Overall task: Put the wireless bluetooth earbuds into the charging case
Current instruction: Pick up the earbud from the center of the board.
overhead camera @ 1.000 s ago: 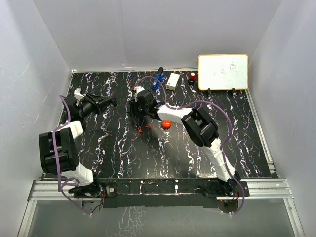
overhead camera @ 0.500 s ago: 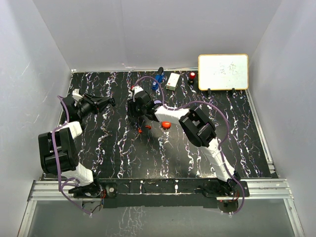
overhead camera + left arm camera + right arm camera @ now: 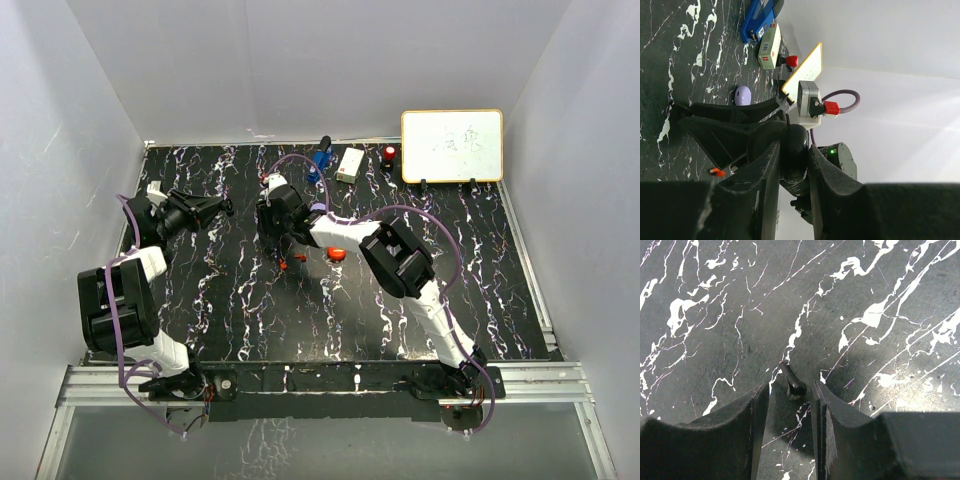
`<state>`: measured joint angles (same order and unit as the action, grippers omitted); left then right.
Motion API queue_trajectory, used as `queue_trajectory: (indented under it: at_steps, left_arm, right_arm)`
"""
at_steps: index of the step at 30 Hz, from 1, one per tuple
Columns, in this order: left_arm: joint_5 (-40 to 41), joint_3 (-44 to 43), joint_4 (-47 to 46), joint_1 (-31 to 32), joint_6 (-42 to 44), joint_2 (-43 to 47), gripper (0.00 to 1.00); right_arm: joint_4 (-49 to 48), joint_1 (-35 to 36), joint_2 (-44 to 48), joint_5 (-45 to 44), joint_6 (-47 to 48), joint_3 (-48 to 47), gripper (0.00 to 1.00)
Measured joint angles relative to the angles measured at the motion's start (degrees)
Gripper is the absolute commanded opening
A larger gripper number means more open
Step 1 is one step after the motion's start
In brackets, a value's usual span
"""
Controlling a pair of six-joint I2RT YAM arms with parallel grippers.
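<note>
Wireless bluetooth earbuds (image 3: pixel 283 266) lie loose on the tabletop (image 3: pixel 480 290); none is seated in a case, so by judgement the task stands at its first pick-up and every insertion remains. Nearest the arm bases, two small red pieces rest just left of the round red puck (image 3: pixel 337 252), apart from it. Just beyond them the right gripper (image 3: pixel 791 396) points down at the tabletop; its jaws stand narrowly apart, straddling one dark earbud (image 3: pixel 793 384) that lies flat between them; a gap shows on each side, so the grasp is not yet made. Farther left, the left gripper (image 3: pixel 222 206) has its jaws pressed against a glossy black rounded body (image 3: pixel 794 150); this is probably the charging case, though the wrist view does not confirm it. A lilac rounded item (image 3: pixel 742 95) lies beyond the right gripper. At the far edge stand a blue item (image 3: pixel 320 160), a white box (image 3: pixel 350 165) and a whiteboard (image 3: pixel 452 146). Compared with one second ago, the right arm has shifted slightly left and away; the left gripper has drawn back a little; the red pieces and puck have not moved.
</note>
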<state>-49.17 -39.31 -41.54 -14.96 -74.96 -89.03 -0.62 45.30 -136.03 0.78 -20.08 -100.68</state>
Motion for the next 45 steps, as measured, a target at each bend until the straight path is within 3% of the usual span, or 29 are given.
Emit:
queue_trajectory:
  at_steps: [23, 33, 41, 45]
  left_arm:
    - [-0.17, 1.07, -0.48, -0.37, -0.07, 0.0, 0.0]
    - [-0.2, 1.07, -0.55, -0.68, -0.07, 0.0, 0.0]
    - [-0.24, 1.09, -1.11, -0.68, -0.07, 0.0, 0.0]
    - [-0.57, 1.09, -1.31, -0.68, -0.04, -0.02, 0.0]
  right_arm:
    - [0.44, 0.83, -0.9, -3.58, 3.41, -1.22, 0.25]
    - [-0.2, 0.83, -0.98, -4.33, 4.35, -0.96, 0.11]
    - [-8.13, 0.83, 2.71, -4.5, 6.32, 7.78, 0.1]
    - [-7.58, 0.79, 6.99, -4.98, 8.55, 12.79, 0.09]
